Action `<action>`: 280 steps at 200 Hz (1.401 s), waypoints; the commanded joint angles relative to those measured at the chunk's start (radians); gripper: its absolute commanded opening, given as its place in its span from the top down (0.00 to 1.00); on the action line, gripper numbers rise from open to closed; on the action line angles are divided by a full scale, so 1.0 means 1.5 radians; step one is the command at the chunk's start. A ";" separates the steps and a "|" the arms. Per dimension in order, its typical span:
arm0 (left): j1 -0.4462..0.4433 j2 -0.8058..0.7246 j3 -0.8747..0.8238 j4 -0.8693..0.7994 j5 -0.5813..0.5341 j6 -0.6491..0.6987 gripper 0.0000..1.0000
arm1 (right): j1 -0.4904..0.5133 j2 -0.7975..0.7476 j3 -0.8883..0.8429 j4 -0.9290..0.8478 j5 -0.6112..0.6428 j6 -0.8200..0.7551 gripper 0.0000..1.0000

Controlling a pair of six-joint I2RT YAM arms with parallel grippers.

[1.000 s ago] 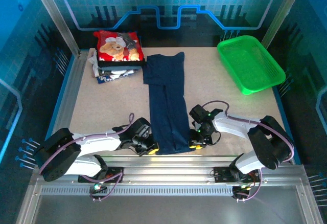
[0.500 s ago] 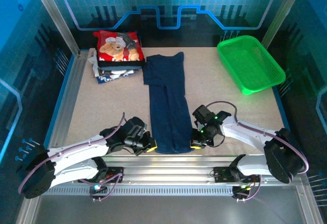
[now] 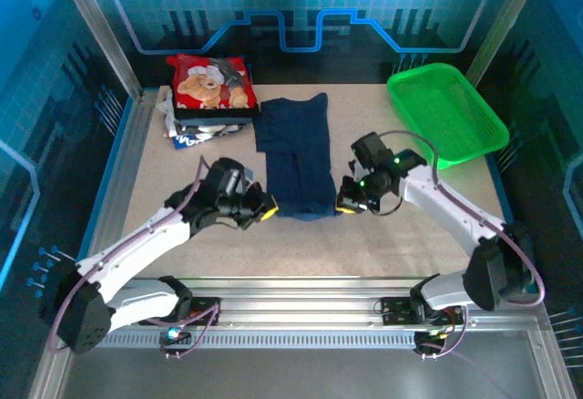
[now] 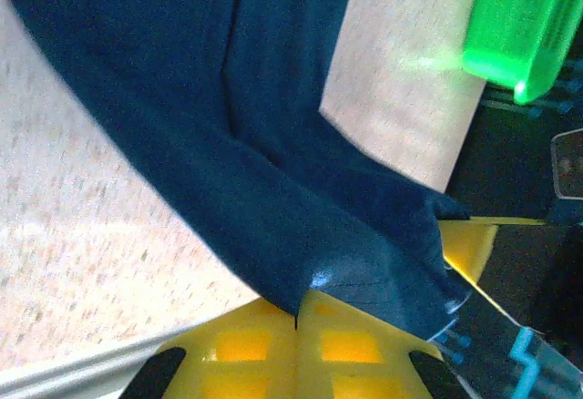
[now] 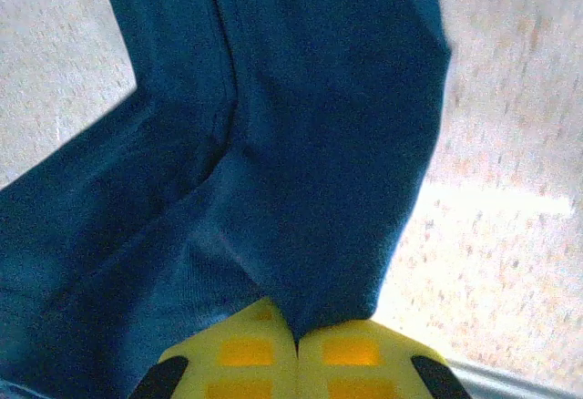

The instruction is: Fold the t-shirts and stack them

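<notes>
From the top view, the left gripper and the right gripper are each pinching a near corner of the navy t-shirt, which is lying as a narrow strip mid-desk with its near hem apparently raised; the folded stack, the red t-shirt topping it, is sitting just beside the strip's far left edge; the green basket is standing well apart at the far right. From the left wrist, the yellow fingers are pressing together on a bunched navy corner; from the right wrist, the fingers are clamping the hem likewise, cloth hanging smooth beyond. Halving the strip is probably calling for both corners travelling level and evenly, so the hem is landing square on the far edge; the right side is offering open desk, while the left is crowding toward the stack.
</notes>
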State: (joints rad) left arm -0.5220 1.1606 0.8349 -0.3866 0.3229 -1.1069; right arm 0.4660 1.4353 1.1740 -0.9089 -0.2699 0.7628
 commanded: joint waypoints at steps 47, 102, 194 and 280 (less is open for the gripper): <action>0.154 0.221 0.213 -0.052 0.074 0.167 1.00 | -0.099 0.240 0.259 -0.073 -0.016 -0.130 1.00; 0.211 0.352 0.320 -0.054 0.092 0.208 1.00 | -0.128 0.401 0.453 -0.117 -0.008 -0.161 1.00; 0.259 0.536 0.450 -0.050 0.092 0.232 1.00 | -0.144 0.645 0.726 -0.176 -0.014 -0.160 0.99; 0.275 0.617 0.785 -0.029 0.073 0.157 0.47 | -0.232 0.718 1.063 0.039 -0.186 0.066 0.28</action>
State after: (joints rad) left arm -0.1230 2.1979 1.8511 -0.4507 0.4568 -0.8402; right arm 0.1680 2.6637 2.6789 -1.0115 -0.4538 0.7540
